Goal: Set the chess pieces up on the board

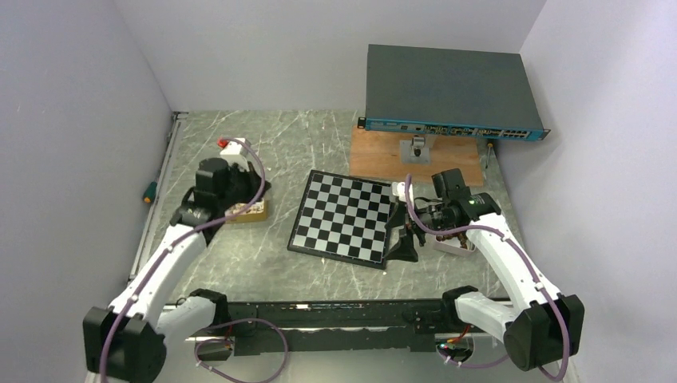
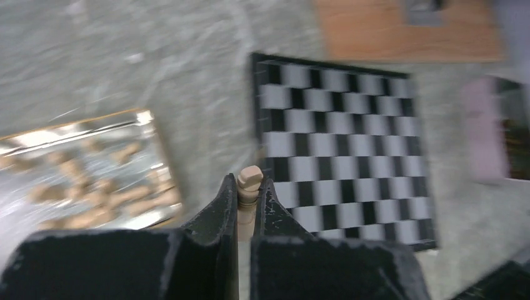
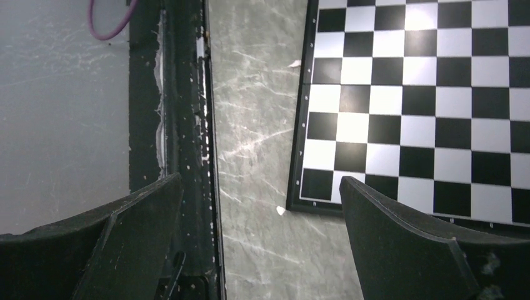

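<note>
A flat square chessboard with black and silvery-white checks [image 1: 345, 217] is shown lying near the middle of a grey marbled table top [image 1: 279, 148], turned slightly askew. No chessman is seen on any of its squares, so the set-up is judged to be barely begun, with every piece left to be placed.

One small light tan wooden chessman [image 2: 250, 177] is held upright, pinched between the closed fingers of the left gripper [image 2: 248, 190], raised off the table to the left of the board. Further left, a shiny shallow tray [image 2: 161, 156] is shown with many more tan pieces [image 2: 94, 197] lying loose inside, blurred.

The right gripper [image 3: 261, 187] is spread fully wide and holds nothing; it is hung over the table by the board's near right edge. Beside the right arm a small white container [image 1: 457, 246] is seen; it holds dark brown pieces, most likely chessmen.
</note>
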Motion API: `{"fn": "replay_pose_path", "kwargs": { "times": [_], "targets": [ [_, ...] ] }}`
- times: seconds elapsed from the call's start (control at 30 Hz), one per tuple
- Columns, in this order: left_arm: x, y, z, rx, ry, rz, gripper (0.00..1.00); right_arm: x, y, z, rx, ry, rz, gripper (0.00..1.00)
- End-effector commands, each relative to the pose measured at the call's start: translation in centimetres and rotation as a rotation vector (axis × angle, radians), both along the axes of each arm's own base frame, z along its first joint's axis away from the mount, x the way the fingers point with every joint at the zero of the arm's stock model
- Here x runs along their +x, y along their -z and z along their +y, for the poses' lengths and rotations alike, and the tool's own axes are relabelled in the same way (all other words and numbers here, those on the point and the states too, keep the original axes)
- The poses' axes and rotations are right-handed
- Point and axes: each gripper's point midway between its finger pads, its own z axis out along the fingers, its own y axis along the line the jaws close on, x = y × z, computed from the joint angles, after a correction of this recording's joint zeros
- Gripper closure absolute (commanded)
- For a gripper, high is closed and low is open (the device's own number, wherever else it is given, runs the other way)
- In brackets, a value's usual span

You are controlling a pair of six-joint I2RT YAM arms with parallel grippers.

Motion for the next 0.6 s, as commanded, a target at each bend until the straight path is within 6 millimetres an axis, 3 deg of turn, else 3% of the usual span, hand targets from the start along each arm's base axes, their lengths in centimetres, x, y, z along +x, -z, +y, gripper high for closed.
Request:
{"fn": "replay_pose_path", "kwargs": {
  "times": [0.0,0.23,0.57],
  "targets": [
    [-1.5,-6.6,-7.4,-0.325,0.123,-0.207,1.0,0.7,-1.9,1.8,0.102,-0.039,-0.031,0.0],
    [-4.8,-7.4,-14.5,-0.571,0.089,-0.187,1.0,3.6,-4.9,3.8,0.222,0.044,0.035,0.0],
    [-7.2,-8.5,-21.6,-0.667,0.077,-0.195,1.0,3.4,-4.0,5.1,0.266,0.079,0.159,0.0]
  ]
}}
